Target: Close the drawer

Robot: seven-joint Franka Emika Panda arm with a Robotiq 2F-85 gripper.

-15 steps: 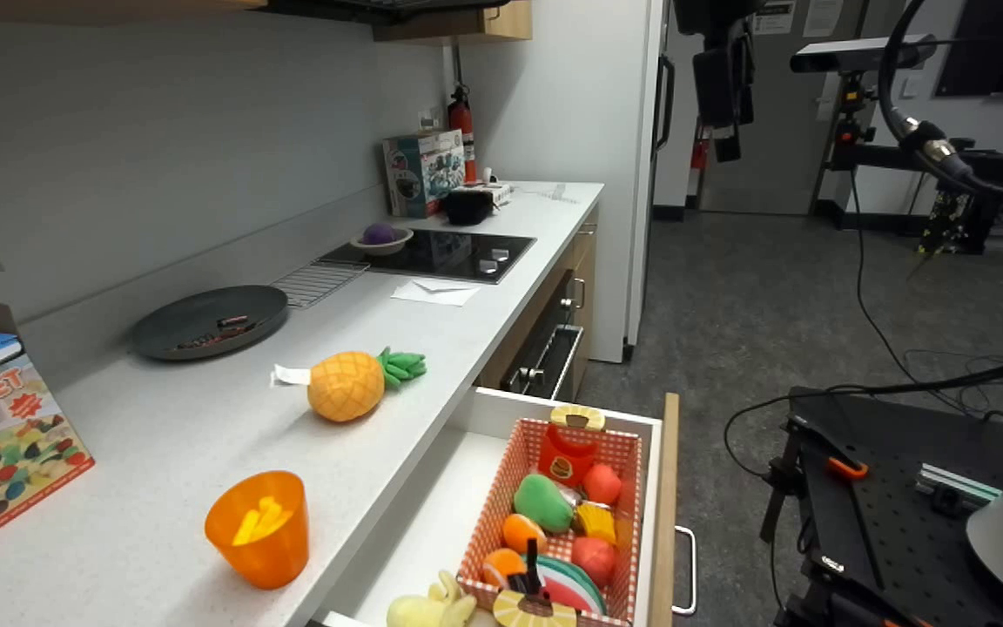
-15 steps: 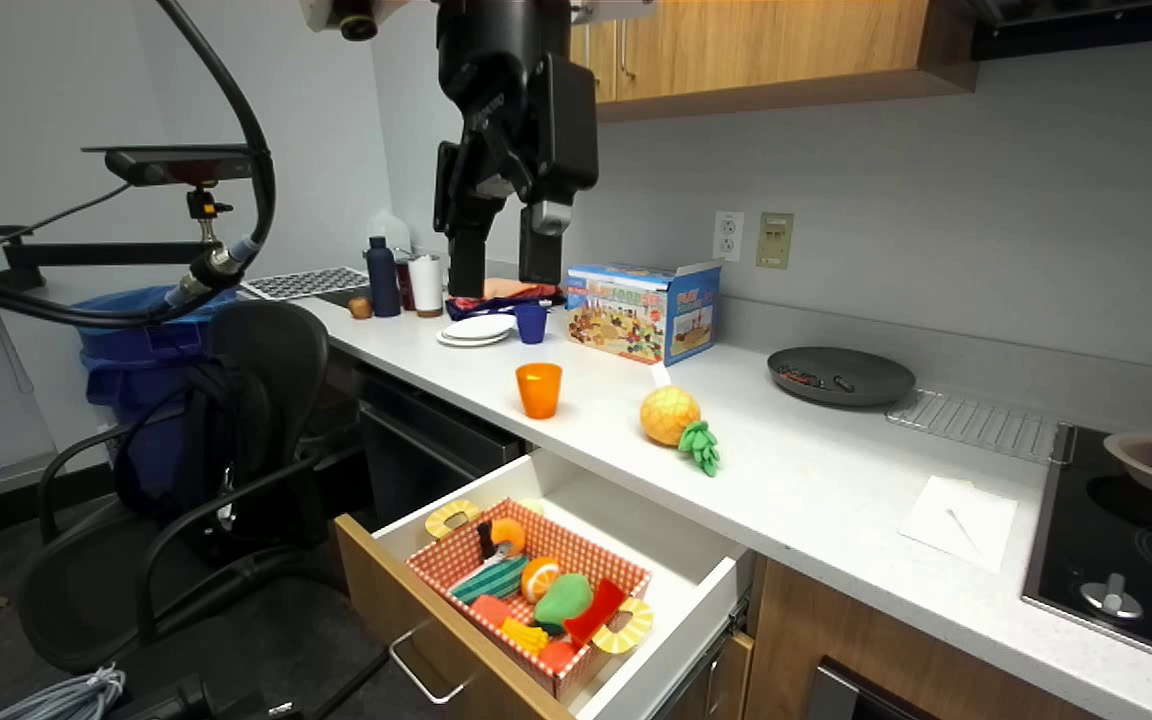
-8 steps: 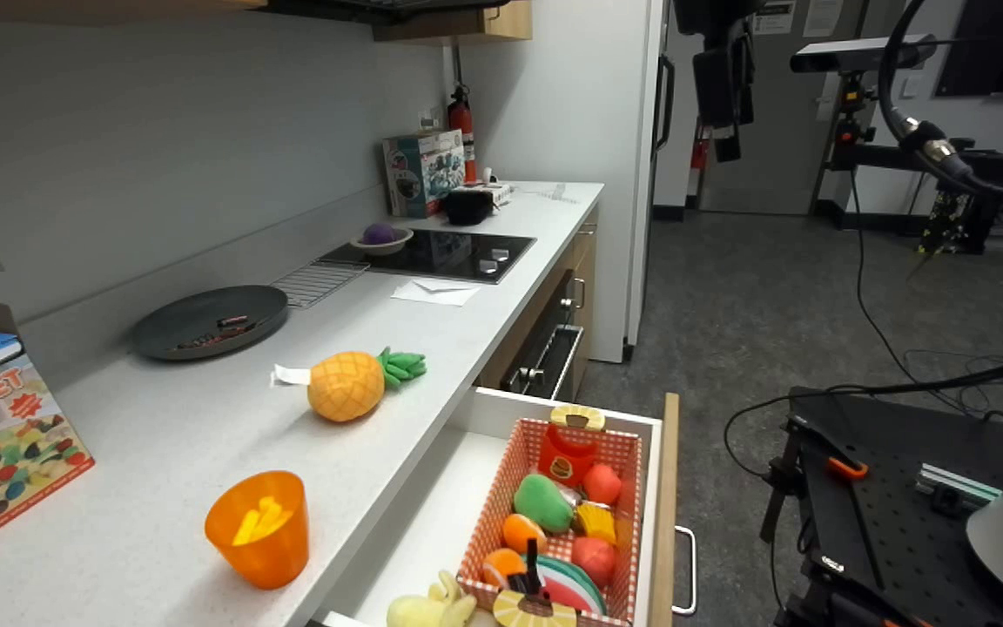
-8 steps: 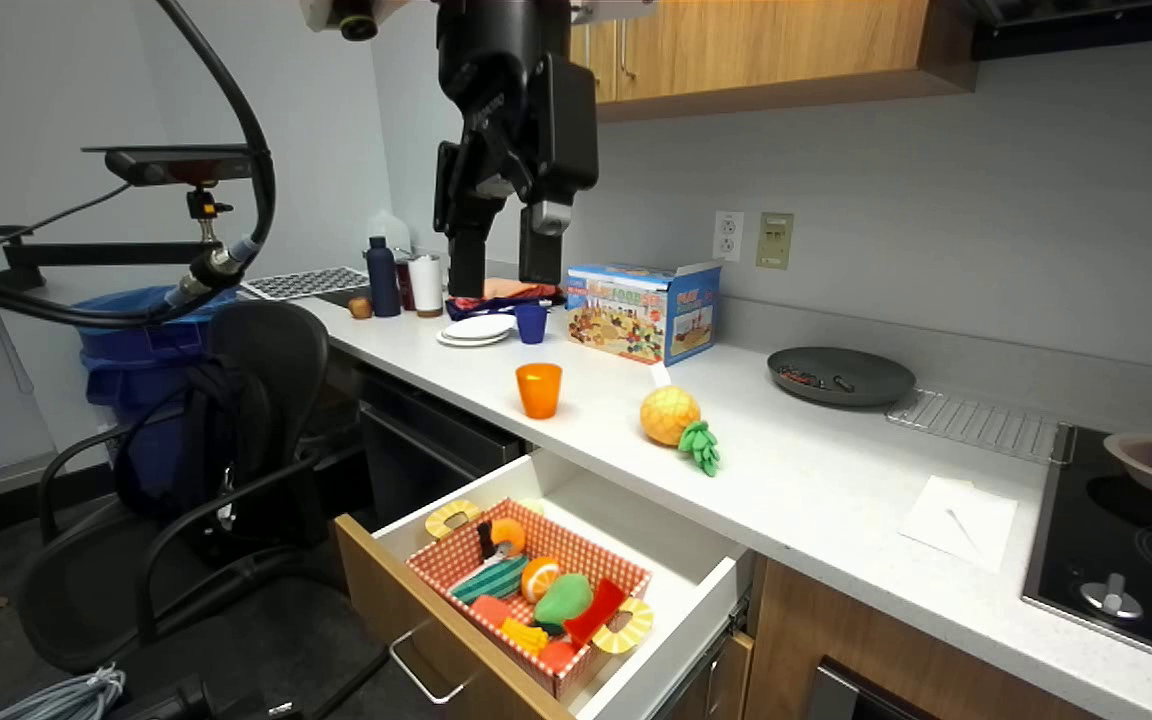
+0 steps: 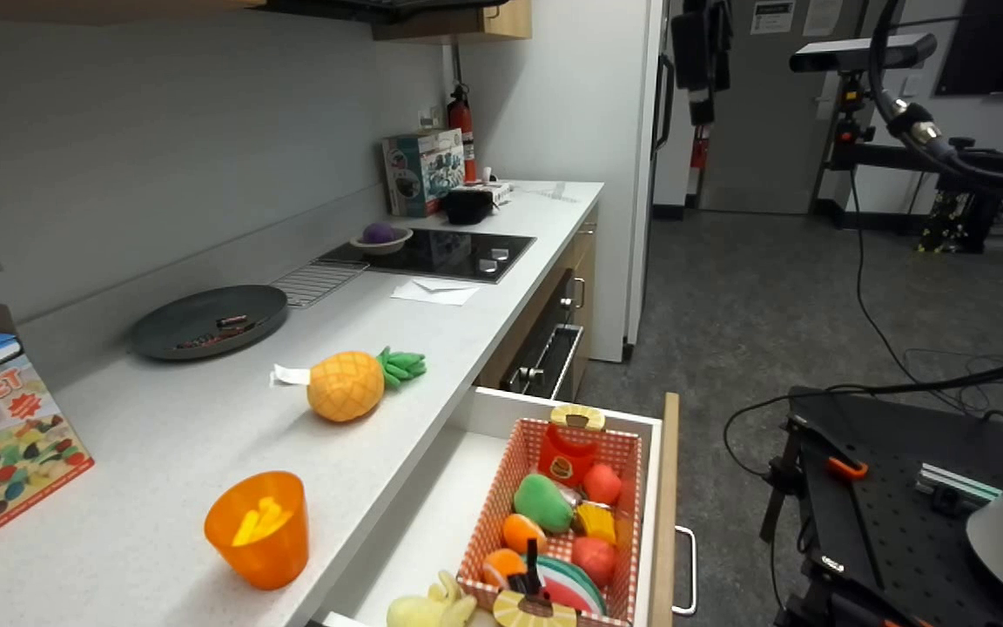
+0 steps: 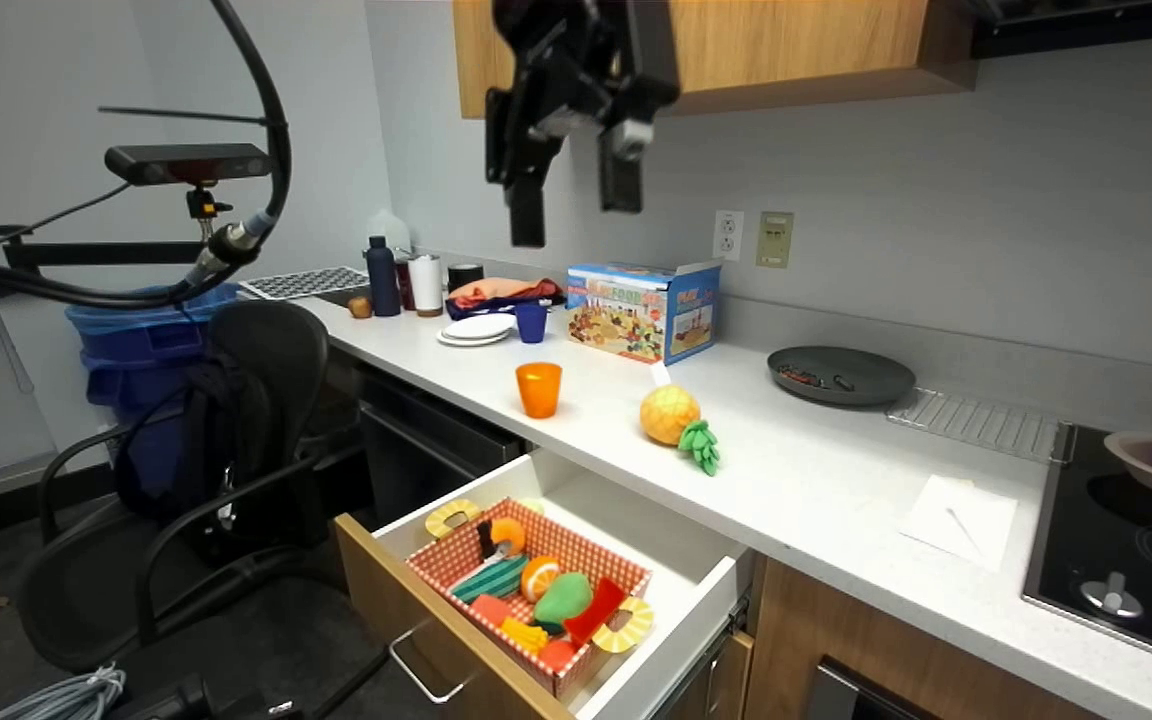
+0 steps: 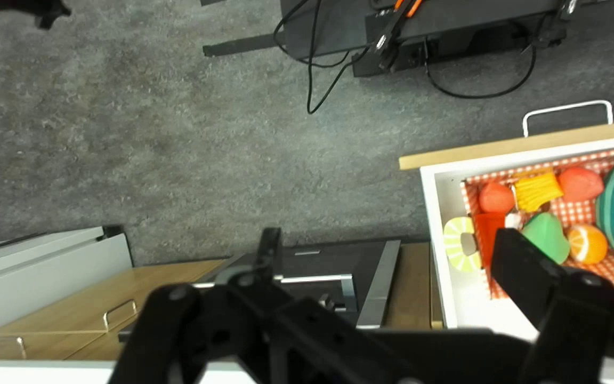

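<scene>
The drawer stands pulled open below the counter, with a wooden front [image 6: 436, 625] [image 5: 665, 505] and white sides; it shows in both exterior views. Its silver handle [image 6: 421, 678] is on the outer face, and also shows in the wrist view [image 7: 568, 108]. Inside lies a red checkered basket [image 6: 581, 548] with toy food. My gripper [image 6: 576, 222] is open and empty, high above the counter and drawer, touching nothing. In the wrist view the fingers [image 7: 389, 237] are spread wide, and the drawer lies at the right, partly behind one finger.
On the counter [image 6: 816, 480] stand an orange cup [image 6: 539, 390], a toy pineapple [image 6: 669, 414], a toy food box [image 6: 641, 312] and a dark pan [image 6: 841, 376]. A black chair [image 6: 266, 350] stands beside the drawer. A black robot stand [image 5: 893, 488] faces the drawer front. Wooden cabinets [image 6: 756, 50] hang above.
My gripper has moved up, rightward in an exterior view where it shows large, and slightly left in the view where it shows small. The drawer and its contents have not moved.
</scene>
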